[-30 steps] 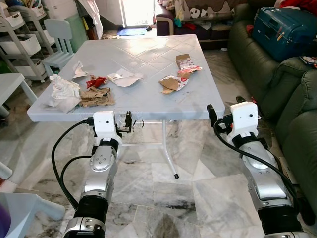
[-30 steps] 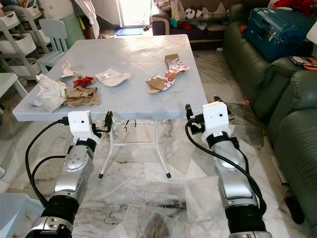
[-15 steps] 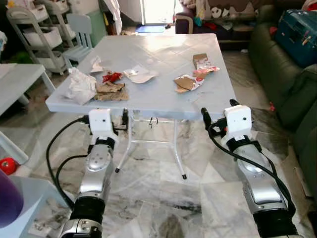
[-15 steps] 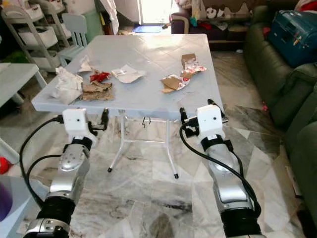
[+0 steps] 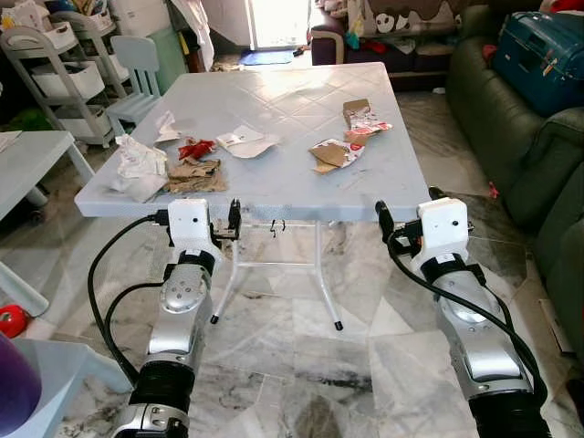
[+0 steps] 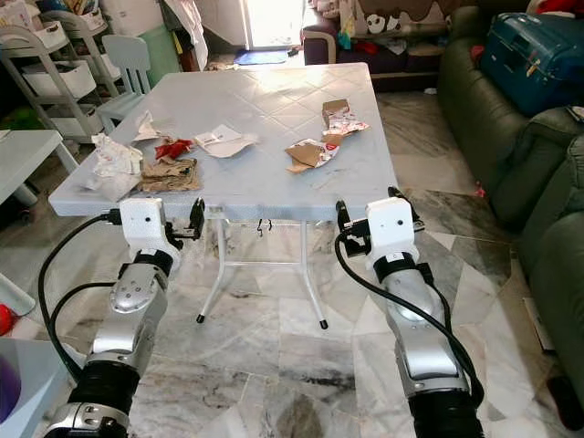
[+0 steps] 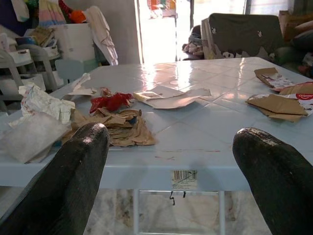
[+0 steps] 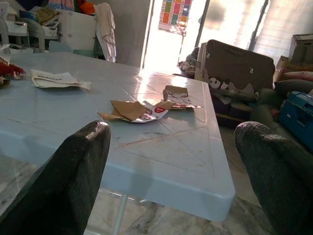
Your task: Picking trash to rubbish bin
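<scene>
The pale blue plastic counter [image 5: 274, 173] sits more centred than a second ago, and a red ball [image 5: 11, 319] shows on the marble floor (the camera moves; the litter does not).

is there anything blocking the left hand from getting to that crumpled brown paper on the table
Nothing visible blocks it. The open left hand sits just short of the table's near edge, above the top's level, and the crumpled brown paper lies close behind that edge. The hand is already high enough to pass over the edge.
</scene>
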`<state>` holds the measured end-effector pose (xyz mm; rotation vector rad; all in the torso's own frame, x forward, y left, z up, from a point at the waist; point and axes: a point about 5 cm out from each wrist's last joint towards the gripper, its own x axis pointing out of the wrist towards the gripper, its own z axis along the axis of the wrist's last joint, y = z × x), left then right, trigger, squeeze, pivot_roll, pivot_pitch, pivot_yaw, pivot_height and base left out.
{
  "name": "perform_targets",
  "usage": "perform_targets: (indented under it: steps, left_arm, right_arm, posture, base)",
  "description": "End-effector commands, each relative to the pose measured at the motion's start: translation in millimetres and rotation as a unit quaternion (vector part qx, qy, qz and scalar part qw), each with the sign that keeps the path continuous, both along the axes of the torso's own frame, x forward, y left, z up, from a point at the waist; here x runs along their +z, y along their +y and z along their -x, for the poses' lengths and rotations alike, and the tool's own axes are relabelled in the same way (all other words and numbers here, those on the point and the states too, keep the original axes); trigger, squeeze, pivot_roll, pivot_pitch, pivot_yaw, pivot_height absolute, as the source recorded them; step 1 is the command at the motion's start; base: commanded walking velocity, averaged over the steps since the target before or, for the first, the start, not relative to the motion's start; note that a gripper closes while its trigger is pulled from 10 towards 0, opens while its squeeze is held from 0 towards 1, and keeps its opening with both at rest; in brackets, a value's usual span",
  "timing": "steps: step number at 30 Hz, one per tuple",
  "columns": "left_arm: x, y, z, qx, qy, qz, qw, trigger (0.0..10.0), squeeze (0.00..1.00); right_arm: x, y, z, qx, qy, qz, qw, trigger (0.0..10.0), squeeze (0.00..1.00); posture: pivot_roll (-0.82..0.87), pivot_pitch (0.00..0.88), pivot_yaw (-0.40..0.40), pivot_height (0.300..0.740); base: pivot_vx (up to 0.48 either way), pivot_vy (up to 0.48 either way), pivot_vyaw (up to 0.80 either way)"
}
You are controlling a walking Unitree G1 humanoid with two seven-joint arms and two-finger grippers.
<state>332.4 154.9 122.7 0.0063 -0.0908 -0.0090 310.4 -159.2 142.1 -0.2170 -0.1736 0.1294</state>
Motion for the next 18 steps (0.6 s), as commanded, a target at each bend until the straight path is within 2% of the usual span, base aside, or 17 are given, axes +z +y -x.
perform_targets:
  steps: [1, 18]
  left_arm:
    - [3.5, 2.7, -0.4, -0.003, -0.003, -0.006, 1.0, 10.0, 0.0]
    - [6.7, 1.2, -1.1, -0.012, -0.003, -0.003, 1.0, 10.0, 0.0]
  right_arm:
    - [3.4, -0.2, 0.8, -0.002, -0.005, -0.006, 1.0, 10.0, 0.0]
    - [3.4, -0.3, 1.2, -0.006, -0.004, -0.01, 1.0, 10.0, 0.0]
  posture:
    - [-0.04, 0.0, 0.063, 0.74]
    - [-0.04, 0.0, 0.071, 0.74]
  base:
    - [0.0, 0.0, 0.0]
    - [0.0, 0.0, 0.0]
